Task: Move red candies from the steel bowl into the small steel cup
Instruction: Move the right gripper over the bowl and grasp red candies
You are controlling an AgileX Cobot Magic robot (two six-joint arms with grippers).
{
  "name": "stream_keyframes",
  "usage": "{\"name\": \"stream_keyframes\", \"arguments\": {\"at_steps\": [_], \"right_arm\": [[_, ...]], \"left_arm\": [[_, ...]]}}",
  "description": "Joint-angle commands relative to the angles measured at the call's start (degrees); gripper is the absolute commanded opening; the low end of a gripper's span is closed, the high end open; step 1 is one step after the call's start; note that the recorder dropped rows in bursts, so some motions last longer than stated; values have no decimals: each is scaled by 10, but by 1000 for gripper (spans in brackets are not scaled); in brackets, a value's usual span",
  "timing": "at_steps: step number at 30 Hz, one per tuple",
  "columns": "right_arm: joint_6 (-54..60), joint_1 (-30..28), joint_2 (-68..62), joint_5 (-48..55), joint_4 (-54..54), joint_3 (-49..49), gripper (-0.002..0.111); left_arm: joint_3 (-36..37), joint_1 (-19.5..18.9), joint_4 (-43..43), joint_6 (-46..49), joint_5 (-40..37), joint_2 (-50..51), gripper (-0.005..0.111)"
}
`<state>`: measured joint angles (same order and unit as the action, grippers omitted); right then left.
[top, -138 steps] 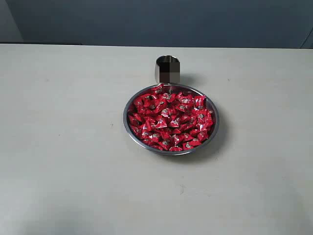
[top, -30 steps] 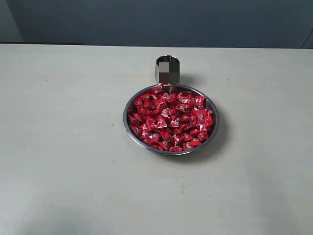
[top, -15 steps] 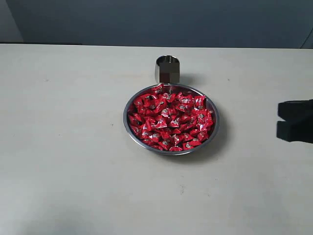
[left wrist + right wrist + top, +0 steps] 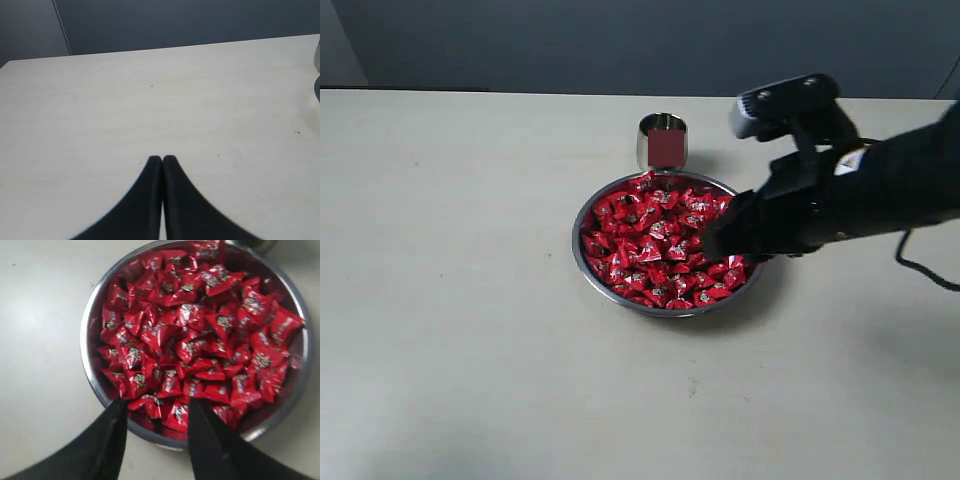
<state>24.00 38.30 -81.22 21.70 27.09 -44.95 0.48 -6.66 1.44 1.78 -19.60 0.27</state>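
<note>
The pale table [image 4: 450,300] is taken up near its middle by the steel bowl [image 4: 576,245], which is filled with the red candies [image 4: 655,250]. The right gripper [image 4: 156,406] is held over the bowl's right side, its fingers spread apart above the heap. The small steel cup [image 4: 662,142] is set upright just behind the bowl. The left gripper [image 4: 162,159] is pressed together over bare tabletop.

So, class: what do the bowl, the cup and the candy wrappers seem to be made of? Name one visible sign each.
Bowl: probably polished steel; silver, with a bright reflective rim.
Cup: seemingly the same shiny silver metal, mirror-like wall.
Candies: wrappers look like glossy red foil or film, crinkled with sharp glints.
</note>
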Motion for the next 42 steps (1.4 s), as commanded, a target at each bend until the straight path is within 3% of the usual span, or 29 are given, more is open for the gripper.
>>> {"name": "stream_keyframes", "arguments": {"at_steps": [1, 12, 23, 28, 42], "right_arm": [[6, 27, -107, 12, 2, -77, 40], [6, 35, -300, 66, -7, -233, 40], [-120, 35, -345, 47, -166, -261, 39], [-120, 35, -345, 47, -161, -261, -1], [-120, 35, -292, 59, -164, -261, 0]], "left_arm": [[-5, 5, 1, -1, 3, -3, 0], [-5, 5, 1, -1, 3, -3, 0], [-5, 5, 1, -1, 3, -3, 0], [-5, 5, 1, -1, 3, -3, 0], [-5, 5, 1, -1, 3, -3, 0]]}}
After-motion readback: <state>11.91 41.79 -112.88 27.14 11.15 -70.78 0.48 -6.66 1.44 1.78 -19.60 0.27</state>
